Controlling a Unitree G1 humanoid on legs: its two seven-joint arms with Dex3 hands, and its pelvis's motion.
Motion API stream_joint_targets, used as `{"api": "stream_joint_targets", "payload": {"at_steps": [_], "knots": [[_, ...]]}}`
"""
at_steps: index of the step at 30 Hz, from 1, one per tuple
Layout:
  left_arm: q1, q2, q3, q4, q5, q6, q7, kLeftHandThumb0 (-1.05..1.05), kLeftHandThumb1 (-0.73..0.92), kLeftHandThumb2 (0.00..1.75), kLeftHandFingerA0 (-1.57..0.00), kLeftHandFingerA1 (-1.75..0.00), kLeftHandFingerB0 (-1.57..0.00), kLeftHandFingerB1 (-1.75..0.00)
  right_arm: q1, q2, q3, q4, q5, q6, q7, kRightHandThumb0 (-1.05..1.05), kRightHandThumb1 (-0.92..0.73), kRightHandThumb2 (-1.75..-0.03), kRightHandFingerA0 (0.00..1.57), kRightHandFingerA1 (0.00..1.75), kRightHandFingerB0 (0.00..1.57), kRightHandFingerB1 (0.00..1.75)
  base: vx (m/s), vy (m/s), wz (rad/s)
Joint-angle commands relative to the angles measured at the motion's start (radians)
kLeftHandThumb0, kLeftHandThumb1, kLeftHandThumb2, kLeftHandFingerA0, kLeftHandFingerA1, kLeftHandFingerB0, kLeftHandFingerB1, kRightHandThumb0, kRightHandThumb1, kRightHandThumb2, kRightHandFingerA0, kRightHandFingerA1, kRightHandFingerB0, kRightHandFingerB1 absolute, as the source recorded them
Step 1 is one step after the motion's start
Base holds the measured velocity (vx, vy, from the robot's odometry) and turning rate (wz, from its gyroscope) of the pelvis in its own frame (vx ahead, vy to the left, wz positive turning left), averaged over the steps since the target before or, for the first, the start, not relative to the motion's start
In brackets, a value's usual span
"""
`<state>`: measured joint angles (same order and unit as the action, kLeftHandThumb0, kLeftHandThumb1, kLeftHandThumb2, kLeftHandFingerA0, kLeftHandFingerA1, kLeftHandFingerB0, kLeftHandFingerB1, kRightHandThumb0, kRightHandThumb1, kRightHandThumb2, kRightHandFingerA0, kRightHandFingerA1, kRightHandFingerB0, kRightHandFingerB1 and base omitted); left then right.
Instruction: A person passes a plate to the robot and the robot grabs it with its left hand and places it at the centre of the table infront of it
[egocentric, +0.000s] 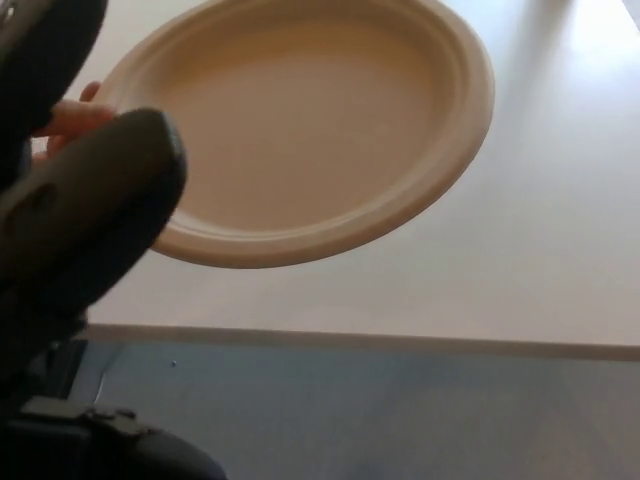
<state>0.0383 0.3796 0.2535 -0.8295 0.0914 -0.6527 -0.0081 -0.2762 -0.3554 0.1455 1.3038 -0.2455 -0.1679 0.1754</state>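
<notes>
Filling the left edge of the head view: the left hand (80, 215), dark and blurred, very near the camera, thick fingers (95, 200) overlapping the plate's left rim in the picture. Impossible to tell whether those fingers are spread or closed, or whether they touch the rim at all. Just behind the top finger, peeking out: a person's fingertips (72, 117), pinching the plate at its left edge.

Held up above the table, tilted, hollow side to the camera: the plate (320, 120), pale beige, round, with a raised ridged rim. Not on the table; the handover looks unfinished.

Judging from the look of it: moulded paper or fibre, so light, fairly stiff, not fragile, likely to bend or crease under a hard squeeze. Matte surface, probably not slippery. Best hold: the rim on the lower left, thumb on one face and fingers on the other, beside the person's fingers rather than over them.

Below and to the right: the table (540, 260), light and bare where it shows, its near edge running across the lower picture, dark floor (400, 410) beneath. Nothing visible on the table to block a placement at the centre. Main obstacle: the person's fingers at the very spot of the grasp, plus the hand itself hiding the contact. Right hand out of sight.
</notes>
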Motion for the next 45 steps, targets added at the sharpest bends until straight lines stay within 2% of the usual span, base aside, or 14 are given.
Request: {"api": "stream_joint_targets", "payload": {"at_steps": [1,8,10,12,14,15,26,32,34,36,38,42,43,45], "knots": [[-0.081,-0.020,-0.008,0.131,0.376,0.199,-0.047,-0.81,0.48,0.90,0.00,-0.06,0.00,-0.20,-0.019,-0.042,0.005,0.009,-0.017,0.020,0.036,-0.75,-0.76,-0.63,0.31,0.56,0.25,0.43,0.00,0.000,0.00],[-0.080,0.002,-0.042,0.189,0.447,0.223,-0.078,-0.87,0.52,0.93,0.00,-0.05,0.00,-0.12,-0.026,-0.043,0.007,0.007,-0.019,0.023,0.034,-0.76,-0.75,-0.63,0.32,0.58,0.23,0.44,0.00,0.000,0.00],[-0.080,-0.006,-0.053,0.204,0.448,0.222,-0.068,-0.92,0.60,0.64,0.00,-0.07,0.00,-0.15,-0.026,-0.042,0.000,0.007,-0.013,0.025,0.040,-0.75,-0.75,-0.62,0.30,0.58,0.23,0.44,0.00,0.000,0.00],[-0.089,0.005,-0.065,0.218,0.465,0.232,-0.080,-0.88,0.50,0.91,0.00,0.00,0.00,-0.09,-0.030,-0.041,-0.012,0.011,-0.001,0.027,0.052,-0.75,-0.75,-0.62,0.29,0.57,0.23,0.44,0.00,0.000,0.00],[-0.092,0.008,-0.072,0.233,0.479,0.227,-0.075,-0.91,0.58,0.65,0.00,-0.21,0.00,-0.21,-0.031,-0.039,-0.017,0.012,0.002,0.030,0.052,-0.71,-0.75,-0.62,0.28,0.56,0.23,0.44,0.00,0.000,0.00],[-0.097,0.012,-0.081,0.247,0.490,0.231,-0.079,-0.89,0.51,0.91,0.00,0.00,0.00,-0.09,-0.032,-0.040,-0.020,0.012,0.004,0.030,0.055,-0.73,-0.76,-0.62,0.25,0.57,0.21,0.44,0.00,0.000,0.00],[-0.150,0.047,-0.163,0.373,0.629,0.258,-0.087,-0.99,0.49,0.76,0.00,-0.14,-0.01,-0.19,-0.056,-0.044,-0.024,0.010,0.001,0.032,0.058,-0.73,-0.76,-0.62,0.31,0.59,0.23,0.45,0.00,0.000,0.00],[-0.164,0.067,-0.210,0.447,0.718,0.265,-0.061,-0.89,0.51,0.95,-0.06,-0.14,-0.03,-0.10,-0.055,-0.047,-0.014,0.010,-0.011,0.026,0.058,-0.76,-0.76,-0.62,0.28,0.57,0.21,0.45,0.00,0.000,0.00],[-0.174,0.065,-0.221,0.469,0.736,0.264,-0.039,-0.96,0.58,0.64,0.00,-0.25,0.00,-0.23,-0.055,-0.048,-0.009,0.009,-0.017,0.023,0.054,-0.77,-0.77,-0.62,0.29,0.57,0.22,0.44,0.00,0.000,0.00],[-0.202,0.064,-0.236,0.510,0.827,0.267,0.045,-0.70,0.43,0.75,-0.08,-0.31,0.00,-0.15,-0.063,-0.045,-0.007,0.010,-0.020,0.023,0.045,-0.75,-0.76,-0.62,0.30,0.57,0.24,0.44,0.00,0.000,0.00],[-0.210,0.047,-0.243,0.541,0.842,0.257,0.111,0.15,0.39,0.89,-0.13,-0.49,-0.02,-0.47,-0.062,-0.046,-0.009,0.010,-0.019,0.020,0.048,-0.74,-0.76,-0.62,0.29,0.57,0.25,0.43,0.00,0.000,0.00],[-0.208,0.028,-0.252,0.558,0.848,0.269,0.148,0.09,0.38,0.91,-0.19,-0.52,-0.27,-0.54,-0.059,-0.048,-0.013,0.008,-0.015,0.013,0.052,-0.73,-0.77,-0.62,0.28,0.56,0.25,0.44,0.00,0.000,0.00],[-0.209,0.020,-0.256,0.574,0.835,0.263,0.166,0.08,0.56,0.60,-0.32,-0.37,-0.51,-0.39,-0.060,-0.047,-0.013,0.008,-0.017,0.016,0.049,-0.72,-0.77,-0.63,0.27,0.55,0.26,0.43,0.00,0.000,0.00],[-0.212,0.012,-0.260,0.598,0.823,0.253,0.193,0.04,0.57,0.61,-0.34,-0.38,-0.56,-0.39,-0.060,-0.047,-0.014,0.008,-0.017,0.017,0.049,-0.72,-0.77,-0.63,0.27,0.54,0.27,0.42,0.00,0.000,0.00]]}}
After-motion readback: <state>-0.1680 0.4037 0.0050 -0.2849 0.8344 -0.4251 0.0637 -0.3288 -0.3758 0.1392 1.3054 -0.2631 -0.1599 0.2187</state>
